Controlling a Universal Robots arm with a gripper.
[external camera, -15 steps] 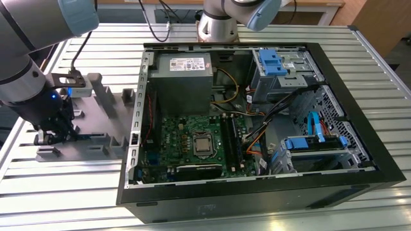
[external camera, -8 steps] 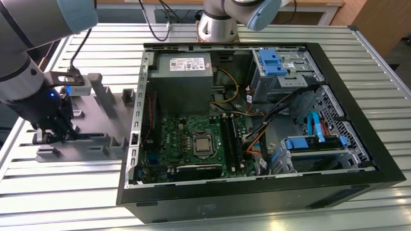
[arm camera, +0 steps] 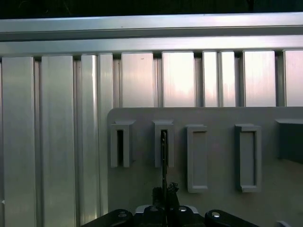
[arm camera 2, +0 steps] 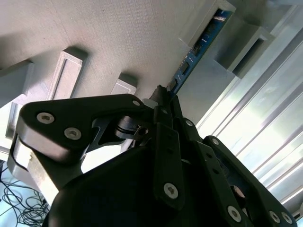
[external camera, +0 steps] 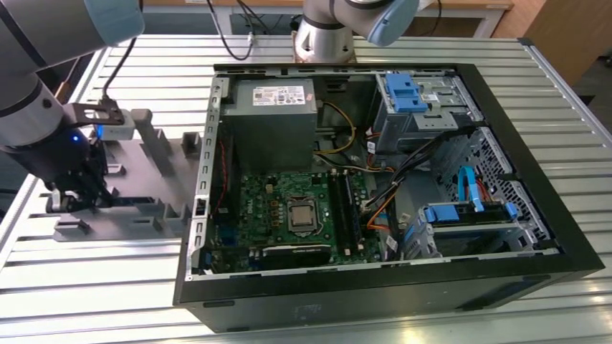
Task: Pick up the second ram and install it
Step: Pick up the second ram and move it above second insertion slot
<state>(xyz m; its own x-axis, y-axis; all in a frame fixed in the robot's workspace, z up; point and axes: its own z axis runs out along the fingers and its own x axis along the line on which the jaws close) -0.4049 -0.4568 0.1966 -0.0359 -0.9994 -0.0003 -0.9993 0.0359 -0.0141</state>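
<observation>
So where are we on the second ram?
Done: the gripper is at the grey fixture and closed on the second ram. In hand: the stick, its far end resting in the fixture, not lifted out. Left: lift-out and seating in the motherboard.

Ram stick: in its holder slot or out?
In. In both wrist views the ram stick ends inside a grey holder slot, gripper shut on its near end.

Exterior view: high, looking down on open computer case (external camera: 335, 304) and fixture plate (external camera: 143, 183); both wrist views close, apparently facing that plate (arm camera 2: 118, 38) (arm camera: 222, 151).
</observation>
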